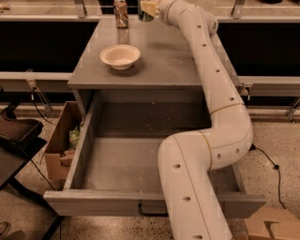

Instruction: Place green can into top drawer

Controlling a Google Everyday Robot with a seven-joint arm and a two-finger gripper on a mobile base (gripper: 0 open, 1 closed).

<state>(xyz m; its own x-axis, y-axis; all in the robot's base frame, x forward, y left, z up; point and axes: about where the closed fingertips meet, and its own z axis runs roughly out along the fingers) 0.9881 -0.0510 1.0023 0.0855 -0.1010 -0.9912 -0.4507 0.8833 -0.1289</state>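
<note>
In front of the bowl (120, 56), the top drawer (117, 164) stood pulled out, the elbow of the arm (220, 89) over its right half. Behind the bowl stood a brown can (121, 13). Just right of that, the gripper (148, 7) was at the green can (144, 18), by the frame's top edge. I could not tell whether it had hold. A loose hold could drop the can short of the drawer, onto the bowl.

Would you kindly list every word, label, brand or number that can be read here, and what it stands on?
None can be read.
Brown-orange drink can, back of the grey cabinet top: label too blurred.
Green can, at the gripper by the top's far edge: label too blurred.
White bowl and grey metal top drawer: no markings show.
</note>
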